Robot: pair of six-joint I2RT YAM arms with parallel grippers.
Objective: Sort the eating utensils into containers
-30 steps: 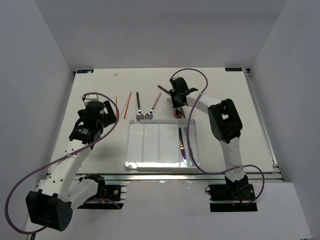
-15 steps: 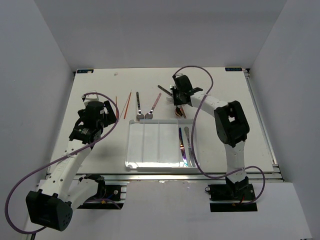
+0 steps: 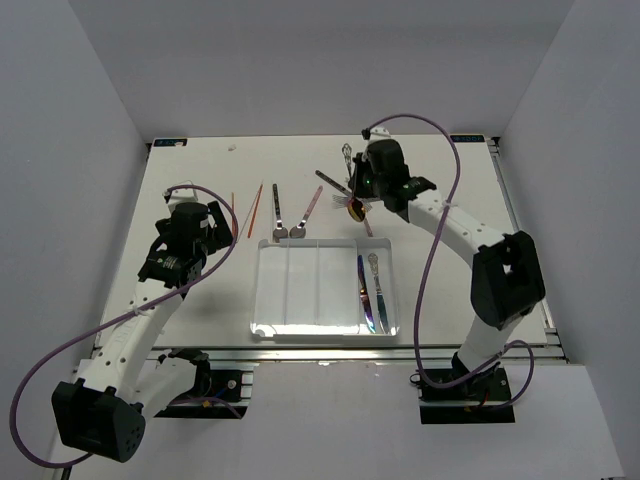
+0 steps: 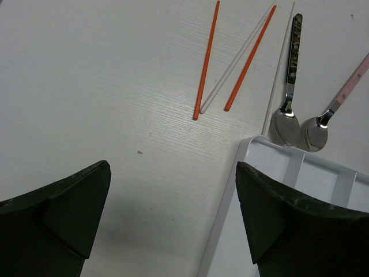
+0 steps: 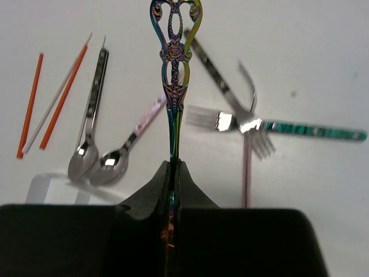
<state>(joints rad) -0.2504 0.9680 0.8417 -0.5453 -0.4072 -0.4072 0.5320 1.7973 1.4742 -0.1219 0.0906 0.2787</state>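
My right gripper (image 3: pixel 357 190) (image 5: pixel 174 168) is shut on an iridescent utensil (image 5: pixel 174 63) with an ornate openwork handle and holds it above the table behind the tray; the handle (image 3: pixel 346 157) points away from me. Below it lie a teal-handled fork (image 5: pixel 311 130), a dark-handled fork (image 5: pixel 216 72) and a pink-handled piece (image 5: pixel 247 173). Two spoons (image 3: pixel 280 215) (image 4: pixel 291 86), one dark-handled and one pink-handled (image 4: pixel 337 107), lie at the tray's far rim. Two red-orange chopsticks (image 3: pixel 254 208) (image 4: pixel 206 63) lie left of them. The clear tray (image 3: pixel 262 290) holds two knives (image 3: pixel 366 292) in its rightmost compartment. My left gripper (image 3: pixel 215 228) (image 4: pixel 173 213) is open and empty, left of the tray's far-left corner (image 4: pixel 228 202).
White walls enclose the table on three sides. A purple cable loops from each arm; the right one hangs past the tray's right side (image 3: pixel 418 300). The tray's three left compartments (image 3: pixel 300 285) hold nothing.
My right gripper has lifted the iridescent utensil off the pile and carried it up and slightly right; the right arm's elbow swung out to the right. The left arm has not moved.
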